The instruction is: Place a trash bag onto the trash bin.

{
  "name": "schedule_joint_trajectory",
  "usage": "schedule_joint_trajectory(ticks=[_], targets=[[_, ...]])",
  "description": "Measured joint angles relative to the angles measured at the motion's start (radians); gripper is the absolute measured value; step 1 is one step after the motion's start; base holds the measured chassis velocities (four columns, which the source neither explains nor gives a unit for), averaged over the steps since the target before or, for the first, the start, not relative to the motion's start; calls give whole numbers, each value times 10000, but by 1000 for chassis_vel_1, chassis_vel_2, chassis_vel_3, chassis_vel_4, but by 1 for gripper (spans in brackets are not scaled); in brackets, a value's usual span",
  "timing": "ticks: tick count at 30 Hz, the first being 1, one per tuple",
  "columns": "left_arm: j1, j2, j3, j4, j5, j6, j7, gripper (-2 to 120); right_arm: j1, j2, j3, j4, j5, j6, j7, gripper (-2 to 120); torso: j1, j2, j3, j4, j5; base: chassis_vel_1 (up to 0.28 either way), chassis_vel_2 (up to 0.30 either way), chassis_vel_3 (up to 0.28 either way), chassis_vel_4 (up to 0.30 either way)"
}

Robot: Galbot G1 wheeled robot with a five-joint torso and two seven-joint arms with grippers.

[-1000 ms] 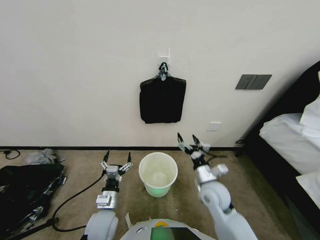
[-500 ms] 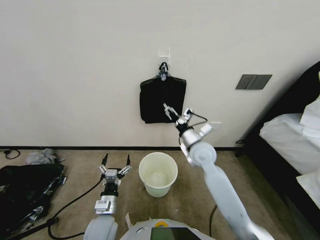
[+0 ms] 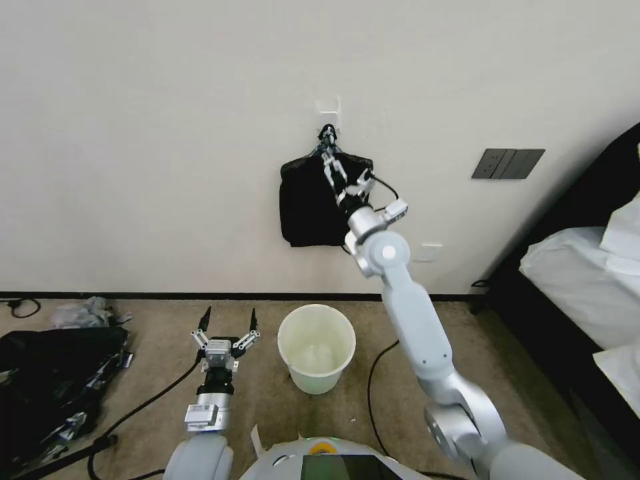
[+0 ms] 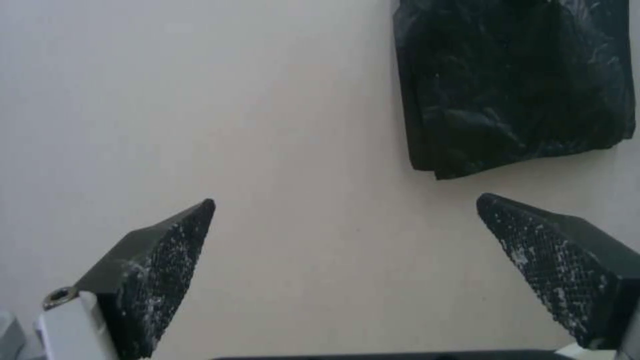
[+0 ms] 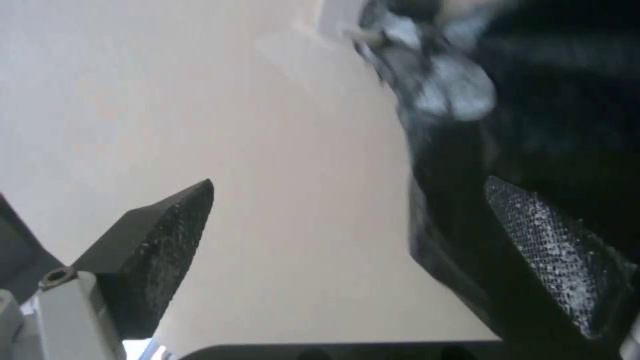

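Note:
The cream-white trash bin [image 3: 317,380] stands upright on the carpet below the wall. A flat square bundle of black bags [image 3: 310,207] hangs from a clip [image 3: 327,137] on the wall; the trash bag as a single piece is hidden. My right gripper [image 3: 343,170] is raised against the top of the bundle, just under the clip, open. In the right wrist view the right gripper [image 5: 348,182] has one finger [image 5: 553,240] in front of the bundle [image 5: 567,125] and the clip [image 5: 433,85] just beyond. My left gripper [image 3: 230,313] hovers open, left of the bin.
A big black heap [image 3: 47,380] and a crumpled grey scrap [image 3: 83,312] lie on the floor at the left. Cables [image 3: 147,400] run across the carpet. A bed [image 3: 587,280] stands at the right. Dark wall switches [image 3: 507,163] are right of the bundle.
My right arm has swung up from beside the bin to the top of the hanging bundle, staying open. The left gripper has drawn back slightly.

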Motion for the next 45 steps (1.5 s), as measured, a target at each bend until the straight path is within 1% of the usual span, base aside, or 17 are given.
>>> schedule_joint_trajectory(ticks=[7, 17, 33, 45], targets=[[-65, -21, 0, -36, 0, -4, -1, 100, 821, 16, -122, -950, 205, 49, -351, 100, 0, -1, 0, 1, 0, 0, 0, 0, 0], [-42, -49, 20, -125, -4, 19, -3, 100, 1219, 101, -149, -2000, -75, 101, -591, 100, 0, 0, -1, 0, 1, 0, 0, 0, 0], [119, -54, -56, -322, -29, 20, -24, 100, 1786, 198, -214, -2824, -258, 155, -962, 100, 0, 0, -1, 1, 1, 0, 0, 0, 0], [229, -105, -126, -489, -35, 36, -34, 100, 2074, 441, -195, -2983, -182, 157, -1133, 100, -1, 0, -1, 1, 0, 0, 0, 0, 0]])
